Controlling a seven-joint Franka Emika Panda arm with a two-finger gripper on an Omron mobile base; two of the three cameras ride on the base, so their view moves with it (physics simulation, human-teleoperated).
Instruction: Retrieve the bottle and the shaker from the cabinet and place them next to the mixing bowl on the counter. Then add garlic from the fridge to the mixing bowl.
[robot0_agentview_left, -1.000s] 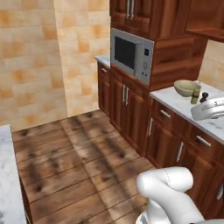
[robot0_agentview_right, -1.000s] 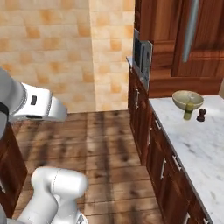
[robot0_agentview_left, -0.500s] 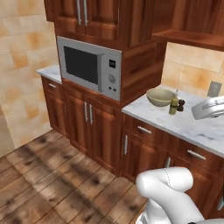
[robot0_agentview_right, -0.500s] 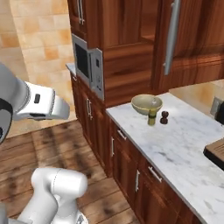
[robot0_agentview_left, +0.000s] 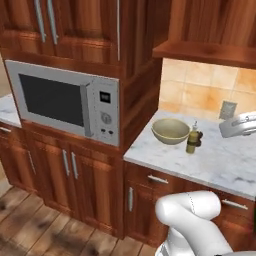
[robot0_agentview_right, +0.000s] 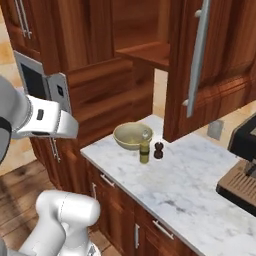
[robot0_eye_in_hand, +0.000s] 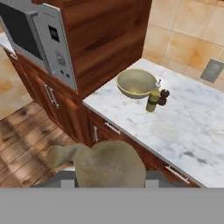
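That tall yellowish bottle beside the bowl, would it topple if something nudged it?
Probably yes. The bottle stands upright, tall and narrow on a small base, so a push near its top would likely tip it. On its side it might roll across the smooth marble counter, perhaps knocking the small dark shaker beside it.

The marble bench (robot0_agentview_left: 220, 162) carried a tan mixing bowl (robot0_agentview_left: 170, 131), with a yellow bottle (robot0_agentview_left: 192, 140) just beside it and a small dark shaker (robot0_agentview_left: 199, 140) next to the bottle. A coffee machine (robot0_agentview_right: 243, 168) stood farther along.
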